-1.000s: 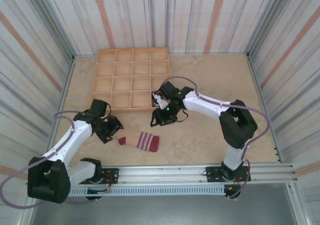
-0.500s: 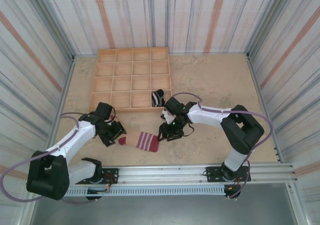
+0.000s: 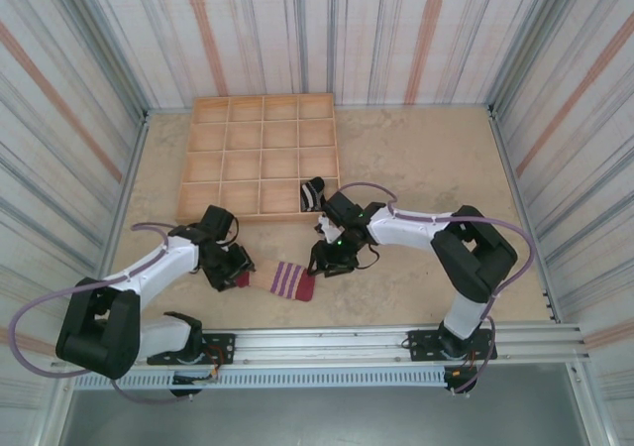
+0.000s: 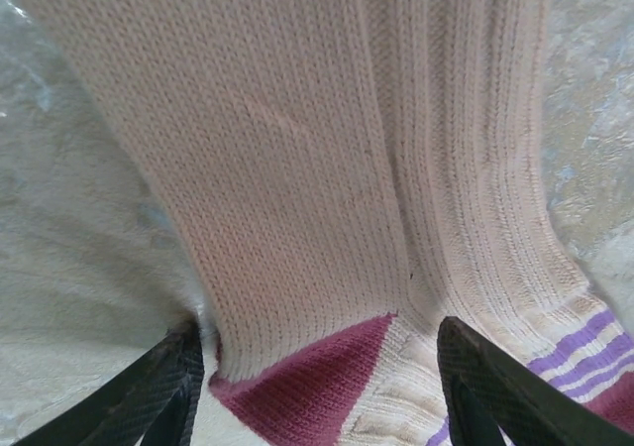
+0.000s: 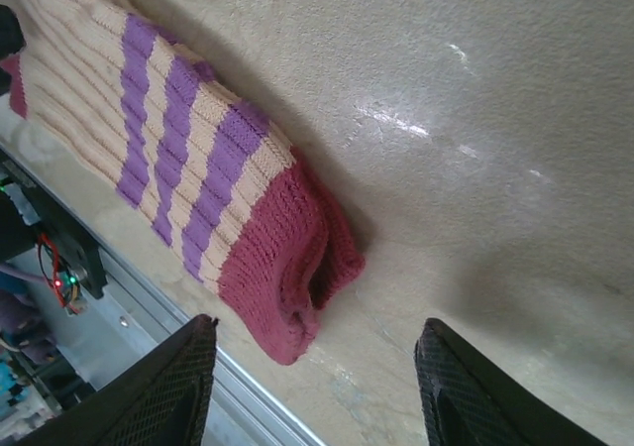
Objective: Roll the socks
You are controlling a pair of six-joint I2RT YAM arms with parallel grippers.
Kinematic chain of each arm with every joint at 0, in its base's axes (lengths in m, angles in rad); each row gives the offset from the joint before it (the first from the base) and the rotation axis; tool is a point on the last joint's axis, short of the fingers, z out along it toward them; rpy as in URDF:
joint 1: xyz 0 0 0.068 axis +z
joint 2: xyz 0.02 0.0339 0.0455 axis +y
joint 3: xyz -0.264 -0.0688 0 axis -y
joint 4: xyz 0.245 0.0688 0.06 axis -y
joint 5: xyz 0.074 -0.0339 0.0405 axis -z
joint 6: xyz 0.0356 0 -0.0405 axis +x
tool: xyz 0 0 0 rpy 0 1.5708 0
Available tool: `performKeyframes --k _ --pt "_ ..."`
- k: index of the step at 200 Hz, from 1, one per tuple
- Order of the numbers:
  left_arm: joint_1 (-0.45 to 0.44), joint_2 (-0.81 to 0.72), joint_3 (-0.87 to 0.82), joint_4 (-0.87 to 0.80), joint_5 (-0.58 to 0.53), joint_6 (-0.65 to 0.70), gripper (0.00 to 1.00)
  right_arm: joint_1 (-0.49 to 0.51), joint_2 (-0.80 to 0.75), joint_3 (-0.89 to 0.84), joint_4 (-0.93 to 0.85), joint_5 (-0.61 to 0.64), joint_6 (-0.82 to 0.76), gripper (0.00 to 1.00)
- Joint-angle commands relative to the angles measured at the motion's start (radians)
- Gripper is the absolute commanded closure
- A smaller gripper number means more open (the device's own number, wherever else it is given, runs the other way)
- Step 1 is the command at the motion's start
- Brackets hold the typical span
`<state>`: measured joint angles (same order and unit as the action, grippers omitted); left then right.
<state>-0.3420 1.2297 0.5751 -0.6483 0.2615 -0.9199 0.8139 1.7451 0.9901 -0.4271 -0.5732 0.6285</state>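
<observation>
The beige sock [image 3: 282, 279] lies flat on the table near the front, dark red toe to the left, purple-striped dark red cuff to the right. My left gripper [image 3: 234, 268] is open at its toe end. In the left wrist view the fingertips [image 4: 163, 391] stand either side of the beige knit [image 4: 297, 168] and a dark red patch [image 4: 307, 372]. My right gripper [image 3: 327, 259] is open just beyond the cuff [image 5: 297, 278], which lies ahead of its fingers [image 5: 163, 391] without touching them. The black sock [image 3: 313, 194] sits bundled in a front-right tray cell.
The wooden grid tray [image 3: 238, 216] stands behind the beige sock at the back left. A metal rail [image 3: 376, 342] runs along the table's front edge, close to the cuff. Striped walls enclose the table on three sides.
My right gripper has left the tray and come down to the beige sock's cuff, with the black sock left in its cell. My left gripper has come down onto the toe end. Both jaws have narrowed slightly.
</observation>
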Motion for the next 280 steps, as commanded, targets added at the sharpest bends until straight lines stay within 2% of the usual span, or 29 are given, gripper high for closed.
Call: performKeyframes --k 1,65,139,179,190,215,245,280 --pt "-0.012 0.019 -0.009 0.018 -0.017 -0.011 0.36 0.019 0.038 0.023 0.005 0.017 0.037 0.45" --pt "-0.035 0.047 -0.014 0.04 -0.015 -0.022 0.37 0.032 0.091 0.059 0.0 0.048 0.057 0.53" --pt "-0.05 0.068 -0.017 0.058 -0.013 -0.033 0.39 0.032 0.126 0.097 -0.041 0.077 0.057 0.7" --pt "-0.079 0.085 -0.007 0.074 -0.015 -0.051 0.46 0.025 0.122 0.092 -0.041 0.074 0.051 0.9" --pt "-0.098 0.097 0.003 0.08 -0.015 -0.058 0.5 0.018 0.115 0.082 -0.042 0.074 0.055 0.95" --pt "-0.16 0.142 0.038 0.102 -0.018 -0.084 0.58 -0.016 0.067 0.018 -0.039 0.085 0.07 1.0" --pt "-0.263 0.234 0.111 0.129 -0.028 -0.125 0.61 -0.08 -0.046 -0.081 -0.054 0.1 0.09 1.0" --pt "-0.379 0.376 0.248 0.156 -0.032 -0.164 0.64 -0.198 -0.245 -0.221 -0.117 0.129 0.142 1.0"
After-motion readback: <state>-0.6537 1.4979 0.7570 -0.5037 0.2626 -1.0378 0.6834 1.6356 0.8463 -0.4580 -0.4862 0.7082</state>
